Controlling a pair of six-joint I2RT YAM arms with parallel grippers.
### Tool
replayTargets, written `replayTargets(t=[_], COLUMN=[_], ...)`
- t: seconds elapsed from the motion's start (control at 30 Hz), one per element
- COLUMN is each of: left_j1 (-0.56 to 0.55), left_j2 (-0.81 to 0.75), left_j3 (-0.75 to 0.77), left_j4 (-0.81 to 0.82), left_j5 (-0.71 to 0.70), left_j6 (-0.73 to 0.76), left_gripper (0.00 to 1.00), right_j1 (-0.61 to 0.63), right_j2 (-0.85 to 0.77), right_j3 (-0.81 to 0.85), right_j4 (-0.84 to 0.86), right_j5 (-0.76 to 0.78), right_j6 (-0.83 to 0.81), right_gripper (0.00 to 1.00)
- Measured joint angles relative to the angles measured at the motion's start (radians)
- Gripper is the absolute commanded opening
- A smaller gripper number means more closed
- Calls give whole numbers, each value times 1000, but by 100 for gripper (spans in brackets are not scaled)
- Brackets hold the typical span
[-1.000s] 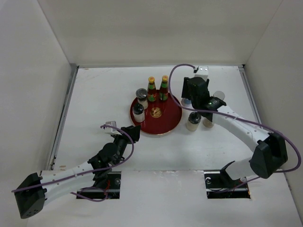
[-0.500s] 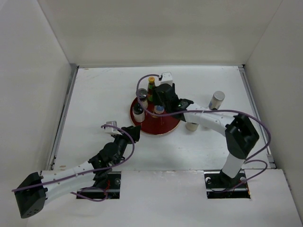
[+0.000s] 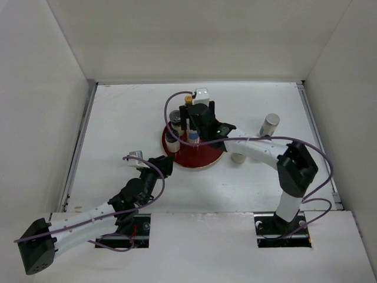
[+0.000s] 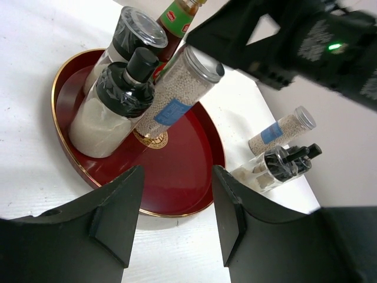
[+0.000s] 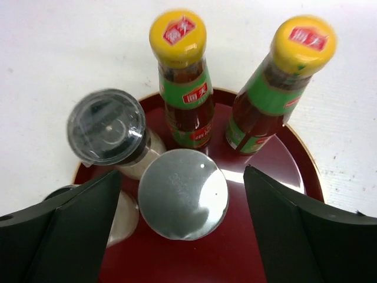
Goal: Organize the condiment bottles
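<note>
The round red tray [image 3: 206, 160] holds two yellow-capped sauce bottles [image 5: 182, 82] [image 5: 277, 82], a clear-lidded spice jar [image 5: 106, 127] and a dark-topped grinder jar [image 4: 121, 88]. A silver-topped cylinder [image 5: 182, 193] of pale grains with a blue label [image 4: 177, 94] stands on the tray among them. My right gripper [image 3: 191, 127] hangs over it, and its fingers are open with a gap on each side of the cap. My left gripper [image 4: 177, 171] is open and empty, well above the table just in front of the tray.
To the right of the tray stand another silver-topped cylinder [image 3: 270, 124] and a short dark-topped jar [image 3: 238, 157]; both show in the left wrist view [image 4: 283, 130] [image 4: 271, 168]. My right forearm crosses above them. White walls enclose the table on three sides.
My right gripper has swung left from beside the tray to above it, bringing the blue-labelled cylinder, which now stands on the tray. My left arm has barely shifted.
</note>
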Motion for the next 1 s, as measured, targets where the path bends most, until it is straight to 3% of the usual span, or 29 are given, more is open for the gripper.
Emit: replayTargets(t=[0.2,0.37,0.5,0.7,0.9,1.0], left_j1=[0,-1,0,0,0,0], left_j2=[-5,-3,2,0,0,10], left_j3=[0,0,0,0,0,0], left_j4=[-10,-10,-10,-16,-16,-16], left_j5=[0,1,2,3,3,4], left_j6=[0,-3,-4,-4,-4,-4], left_gripper=[47,47,47,47,47,47], right_j1=[-54,-406,-595,-618,-659,-671], right_j2=[-287,-494,-489,-401,-363,-344], right_j3=[-159,-285,-348,-361,-375,-375], right_j4=[36,47,-5,-89,-100,-100], right_j5=[6,39,63,39,0,-12], right_j6=[-11,-4,5,28,60,72], right_gripper=[91,98,100,100,92,80])
